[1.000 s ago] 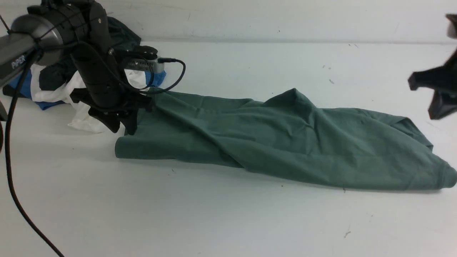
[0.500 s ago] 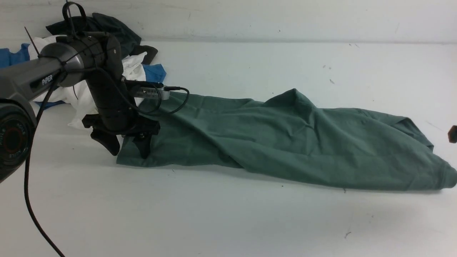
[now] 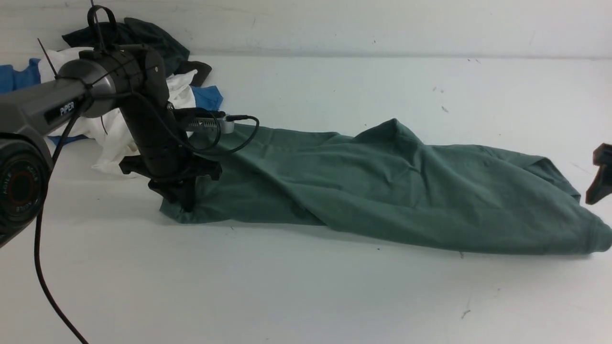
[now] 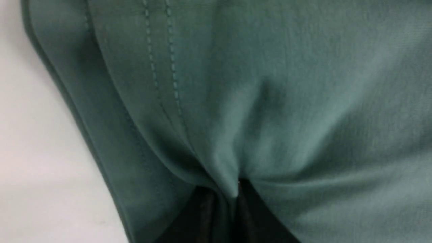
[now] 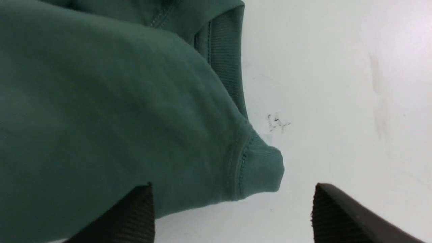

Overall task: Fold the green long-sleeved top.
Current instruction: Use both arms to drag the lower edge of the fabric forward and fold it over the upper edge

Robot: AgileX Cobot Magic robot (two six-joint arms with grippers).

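Observation:
The green long-sleeved top (image 3: 382, 191) lies stretched in a long rumpled band across the table, from centre-left to the right edge. My left gripper (image 3: 184, 203) presses down on its left end, shut on a pinch of the green fabric (image 4: 303, 101). In the left wrist view the cloth bunches between the dark fingers of the left gripper (image 4: 224, 209). At the right edge only one finger of my right gripper (image 3: 600, 177) shows, just above the top's right end. The right wrist view has the right gripper (image 5: 232, 190) open, with the ribbed cuff (image 5: 260, 165) between and beyond its fingers, untouched.
A heap of other garments sits at the back left: a white shirt (image 3: 114, 138), blue cloth (image 3: 208, 98) and a dark piece (image 3: 143, 36). A black cable (image 3: 43, 286) hangs down from the left arm over the table's near left. A wall bounds the table's far side.
My left gripper came down onto the top's left end and shut on the fabric. The right gripper dropped low at the right edge and opened.

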